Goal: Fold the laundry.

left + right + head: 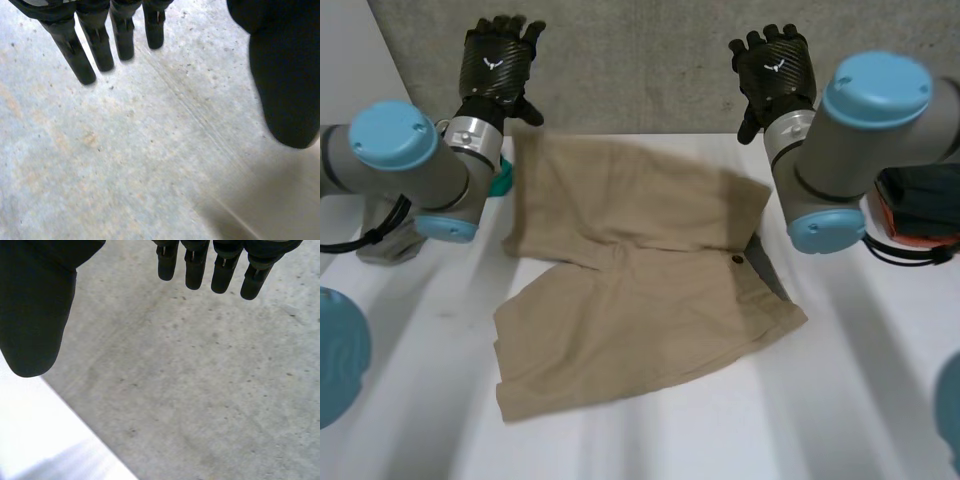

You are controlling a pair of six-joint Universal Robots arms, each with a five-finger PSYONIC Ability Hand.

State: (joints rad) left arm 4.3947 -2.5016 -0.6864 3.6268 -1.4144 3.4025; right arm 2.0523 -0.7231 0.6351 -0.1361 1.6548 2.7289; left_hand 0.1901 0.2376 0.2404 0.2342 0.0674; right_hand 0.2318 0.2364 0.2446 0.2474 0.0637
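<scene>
Lying flat, tan shorts (640, 280) between raised hands, untouched.

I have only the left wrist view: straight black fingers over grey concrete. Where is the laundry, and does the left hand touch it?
Observer: No. In the head view, beige shorts lie on the white table, apart from the left hand, which hovers beyond the table's far edge.
Operator: What about the right hand?
Observer: The right hand hovers beyond the far edge too, fingers straight, holding nothing.
Operator: Anything beside the shorts?
Observer: A teal thing peeks out beside the left arm, near the shorts' far corner.
</scene>
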